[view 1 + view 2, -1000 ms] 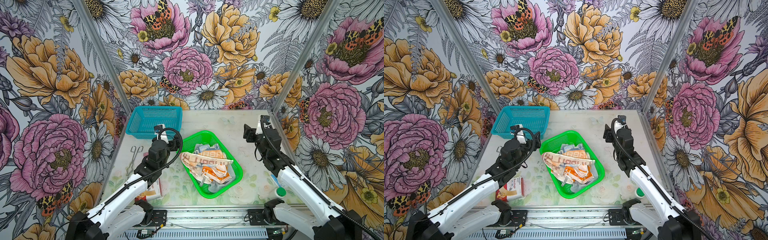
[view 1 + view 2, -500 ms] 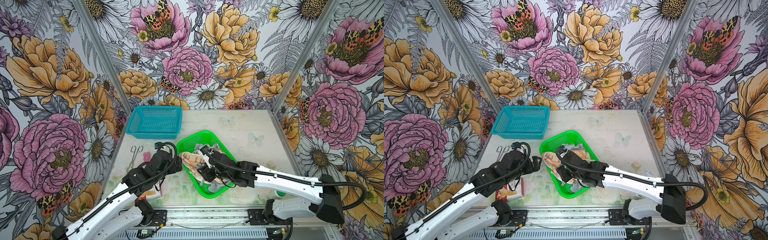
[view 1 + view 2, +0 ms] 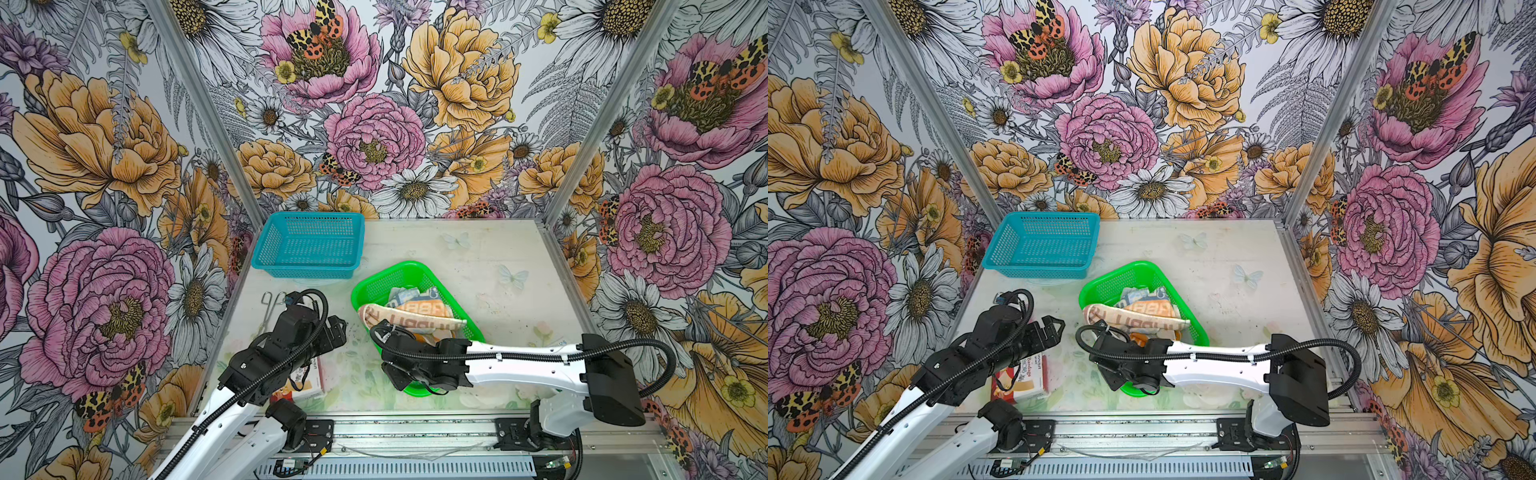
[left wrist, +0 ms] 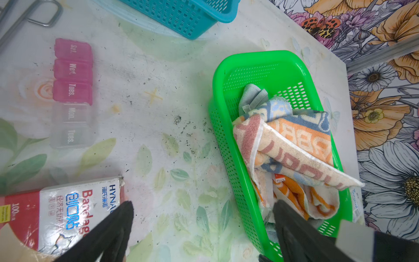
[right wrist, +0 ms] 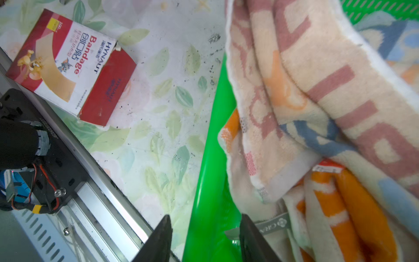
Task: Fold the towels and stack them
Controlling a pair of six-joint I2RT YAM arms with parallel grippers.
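The right jaws stand partly open and empty astride the rim of the green basket (image 5: 210, 181), the inner one near the orange towel (image 5: 353, 204), which lies under the cream towel (image 5: 317, 79). The left jaws gape wide, empty, over the counter (image 4: 158, 136) beside that basket.

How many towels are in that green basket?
3: cream RABBIT towel on top, orange towel under its near end, grey towel poking out at the far end. More could hide underneath.
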